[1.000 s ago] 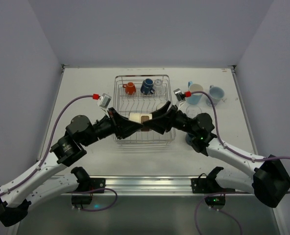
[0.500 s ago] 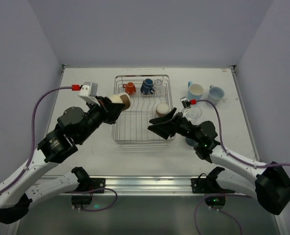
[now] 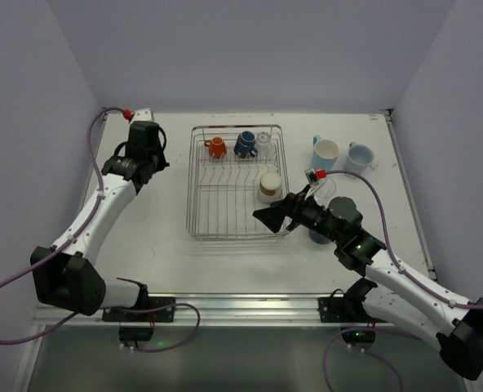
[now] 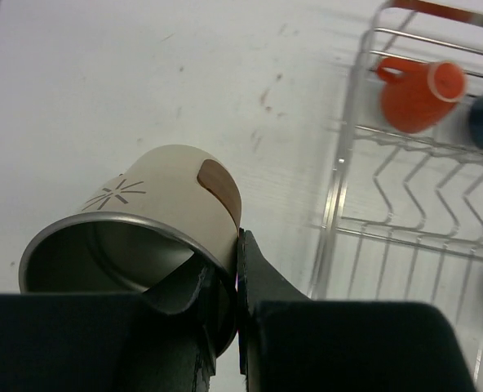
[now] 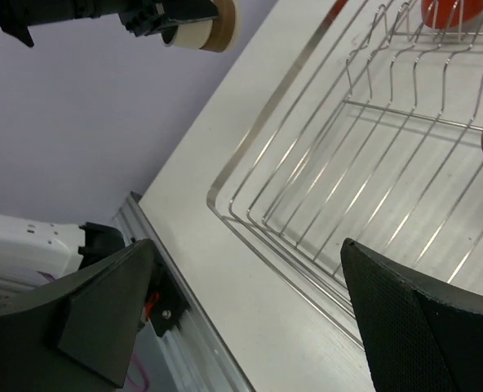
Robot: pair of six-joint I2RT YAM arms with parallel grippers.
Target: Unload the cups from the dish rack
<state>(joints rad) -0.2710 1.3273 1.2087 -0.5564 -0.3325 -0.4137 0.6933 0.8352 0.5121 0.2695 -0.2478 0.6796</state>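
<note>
Left wrist view: one cream-and-brown tumbler (image 4: 156,208) is pinched at its rim by my left pincer (image 4: 225,282). One finger sits inside the mouth and the other presses the outer wall. The tumbler is tipped on its side, mouth toward the wrist camera, with the brown patch uppermost. It is outside the dish rack (image 4: 337,175), just left of the rack's far left corner, over the far left part of the table (image 4: 103,73). The right wrist view shows it against the left wall, so it appears clear of the table surface. I cannot confirm this from the other views.

Inside the rack, an orange mug (image 3: 216,148), a dark blue mug (image 3: 245,144) and a clear glass (image 3: 263,140) stand in a row along the far edge. A second tumbler (image 3: 270,185) stands against the rack's right side, about midway along it.

On the table right of the rack, toward the far right corner, two light blue mugs (image 3: 325,153) stand side by side with their mouths up.

My right pincer (image 3: 268,216) is spread wide and grips nothing. It hangs at the rack's near right corner, fingers pointing left across the wire floor, close to the second tumbler.
</note>
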